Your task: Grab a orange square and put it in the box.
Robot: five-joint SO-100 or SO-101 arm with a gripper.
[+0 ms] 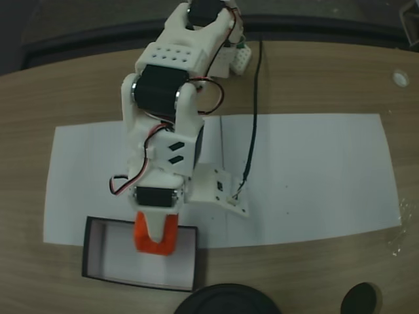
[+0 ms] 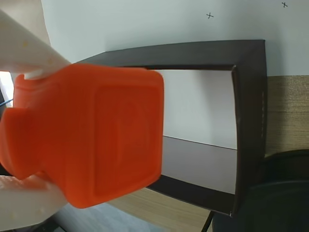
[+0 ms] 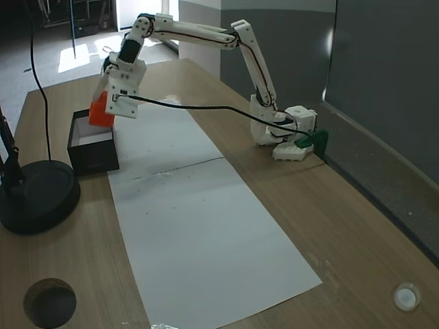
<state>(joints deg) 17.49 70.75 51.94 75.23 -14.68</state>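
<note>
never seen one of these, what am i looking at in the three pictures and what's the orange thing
It is a small white jointed robot arm bolted to a wooden table. Two cameras stand still, one looking down from above and one from the side; the third rides on the wrist. The orange thing is a small block-like object held in the arm's white gripper, poised over a shallow black-walled box with a pale bottom. A long white paper sheet and a round black base also lie on the table.
</note>
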